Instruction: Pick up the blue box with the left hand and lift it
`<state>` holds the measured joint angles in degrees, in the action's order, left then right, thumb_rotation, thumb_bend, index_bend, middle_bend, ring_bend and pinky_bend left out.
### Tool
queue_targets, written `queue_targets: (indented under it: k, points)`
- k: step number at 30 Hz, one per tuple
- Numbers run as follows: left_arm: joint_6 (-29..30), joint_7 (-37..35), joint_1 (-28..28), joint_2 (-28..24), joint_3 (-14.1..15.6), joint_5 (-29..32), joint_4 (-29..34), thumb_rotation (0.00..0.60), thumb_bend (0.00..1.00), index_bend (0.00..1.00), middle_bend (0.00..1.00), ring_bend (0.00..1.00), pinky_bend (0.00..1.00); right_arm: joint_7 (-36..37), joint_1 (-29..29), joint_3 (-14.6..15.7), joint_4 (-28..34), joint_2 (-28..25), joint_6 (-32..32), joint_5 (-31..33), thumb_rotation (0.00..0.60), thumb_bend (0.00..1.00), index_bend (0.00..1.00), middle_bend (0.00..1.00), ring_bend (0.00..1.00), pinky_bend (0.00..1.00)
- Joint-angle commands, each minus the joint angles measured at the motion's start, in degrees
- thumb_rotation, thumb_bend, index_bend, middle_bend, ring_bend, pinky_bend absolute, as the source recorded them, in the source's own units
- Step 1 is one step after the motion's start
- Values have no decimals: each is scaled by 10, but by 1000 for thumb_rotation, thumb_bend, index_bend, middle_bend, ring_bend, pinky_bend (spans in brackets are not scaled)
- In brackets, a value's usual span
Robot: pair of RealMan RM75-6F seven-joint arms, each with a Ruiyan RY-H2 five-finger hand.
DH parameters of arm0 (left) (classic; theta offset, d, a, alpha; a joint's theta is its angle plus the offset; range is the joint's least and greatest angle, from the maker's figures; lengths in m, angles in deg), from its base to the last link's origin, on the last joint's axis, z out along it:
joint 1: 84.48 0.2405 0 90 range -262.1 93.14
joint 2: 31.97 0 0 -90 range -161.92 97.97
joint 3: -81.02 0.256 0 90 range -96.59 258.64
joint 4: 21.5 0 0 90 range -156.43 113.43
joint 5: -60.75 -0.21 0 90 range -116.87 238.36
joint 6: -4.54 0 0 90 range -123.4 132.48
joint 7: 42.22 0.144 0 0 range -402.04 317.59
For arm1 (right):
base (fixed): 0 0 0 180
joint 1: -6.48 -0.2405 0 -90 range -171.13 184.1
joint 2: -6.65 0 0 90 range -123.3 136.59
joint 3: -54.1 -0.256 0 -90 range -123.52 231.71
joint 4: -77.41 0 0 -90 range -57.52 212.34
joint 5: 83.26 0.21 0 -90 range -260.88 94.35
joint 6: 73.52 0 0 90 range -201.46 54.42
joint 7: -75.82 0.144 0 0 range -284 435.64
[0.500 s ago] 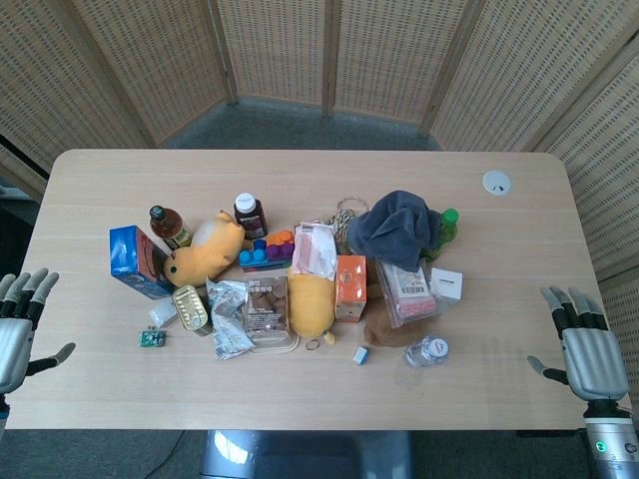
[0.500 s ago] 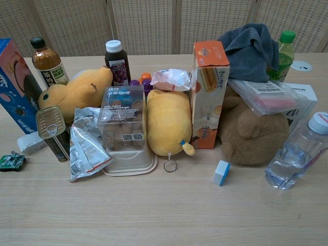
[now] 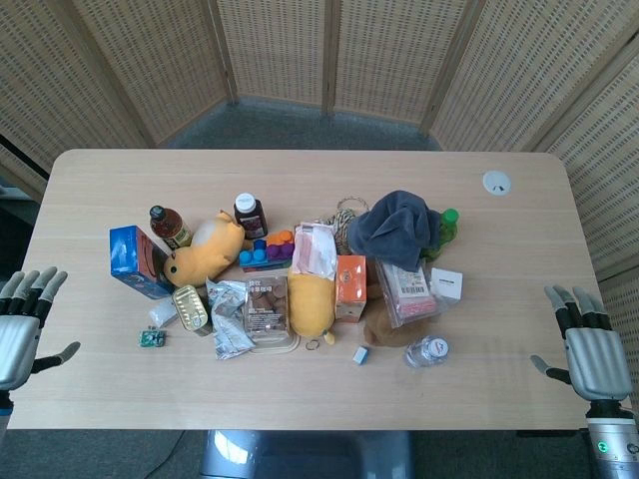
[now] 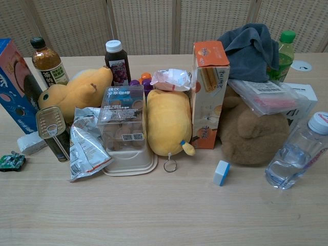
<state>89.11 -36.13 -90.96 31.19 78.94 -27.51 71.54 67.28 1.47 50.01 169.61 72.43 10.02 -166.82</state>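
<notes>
The blue box (image 3: 135, 259) stands at the left end of the pile on the table, its pink pictured side facing the yellow plush; in the chest view the blue box (image 4: 14, 87) is cut off by the left edge. My left hand (image 3: 20, 324) hovers at the table's left front corner, fingers spread and empty, well to the left of and nearer than the box. Over at the right front edge my right hand (image 3: 591, 349) is likewise open with nothing in it. Neither hand shows in the chest view.
Right of the box lie a brown sauce bottle (image 3: 170, 227), a yellow plush (image 3: 205, 251), a tin can (image 3: 190, 308), a white eraser-like block (image 3: 161, 313) and a small green circuit board (image 3: 152, 337). Further right are an orange carton (image 3: 350, 287), grey cloth (image 3: 399, 226) and a water bottle (image 3: 427, 350).
Both hands have shifted slightly: the left a little up and to the right, the right a little to the right. The objects on the table have not moved.
</notes>
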Motion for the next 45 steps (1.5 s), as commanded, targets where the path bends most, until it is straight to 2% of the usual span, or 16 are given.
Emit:
queue_targets:
  k: [1, 10, 15, 21, 27, 34, 45]
  points:
    - [-34, -23, -44, -27, 1, -56, -49, 600, 0, 0, 0, 0, 0, -1, 0, -1, 0, 0, -2, 3, 597, 0, 0, 0, 0, 0]
    - [-100, -72, -179, -97, -1, -196, -146, 600, 0, 0, 0, 0, 0, -8, 2, 1, 7, 2, 7, -5, 597, 0, 0, 0, 0, 0]
    - [-95, -99, -235, -82, 14, -266, -236, 600, 0, 0, 0, 0, 0, -7, 2, -1, 6, 3, 7, -2, 598, 0, 0, 0, 0, 0]
    - [-54, -133, -255, -69, 42, -309, -316, 600, 0, 0, 0, 0, 0, -2, 4, -6, 7, -1, 11, 4, 598, 0, 0, 0, 0, 0]
    - [-75, -133, -270, -57, 70, -322, -369, 600, 0, 0, 0, 0, 0, -4, 3, -5, 8, 1, 9, 3, 598, 0, 0, 0, 0, 0]
    - [-95, -126, -292, -10, 92, -326, -438, 600, 0, 0, 0, 0, 0, -10, 3, -6, 5, 5, 9, 7, 599, 0, 0, 0, 0, 0]
    - [-119, -112, -313, 54, 90, -285, -488, 600, 0, 0, 0, 0, 0, -4, 4, -10, 4, 2, 9, 13, 599, 0, 0, 0, 0, 0]
